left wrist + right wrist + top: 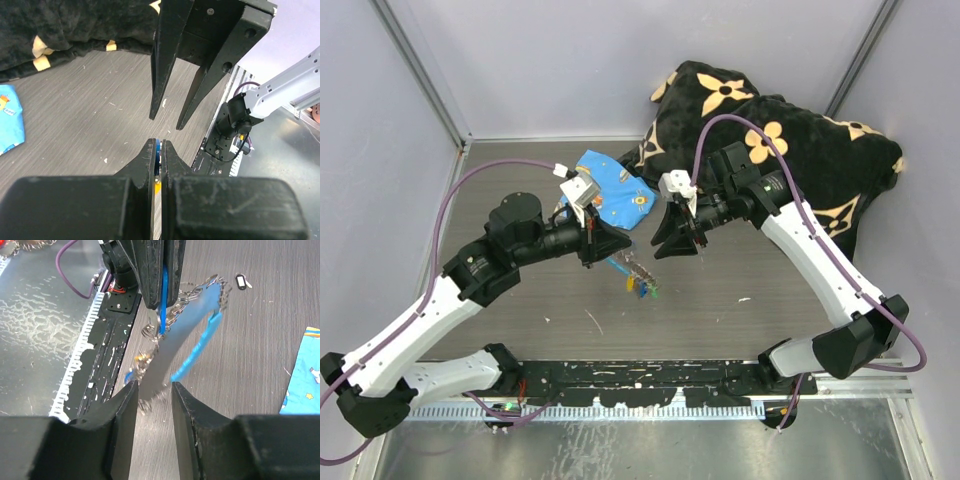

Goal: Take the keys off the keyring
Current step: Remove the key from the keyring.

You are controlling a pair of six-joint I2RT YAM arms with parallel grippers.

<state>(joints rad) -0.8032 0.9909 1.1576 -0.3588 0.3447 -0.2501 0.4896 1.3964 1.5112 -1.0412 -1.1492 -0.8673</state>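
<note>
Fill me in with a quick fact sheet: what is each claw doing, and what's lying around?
Left gripper: shut on the light-blue piece of the keyring, holding it above the table
Right gripper: open, fingertips facing the left one
Keys: dangling under the keyring, blurred
Cloth: blue printed cloth on the table behind the grippers
Backdrop: black flowered blanket in the far right corner

Left pincer (158, 145) pinches a thin blue piece (157, 151); right pincer (166, 122) gapes just opposite.
</note>
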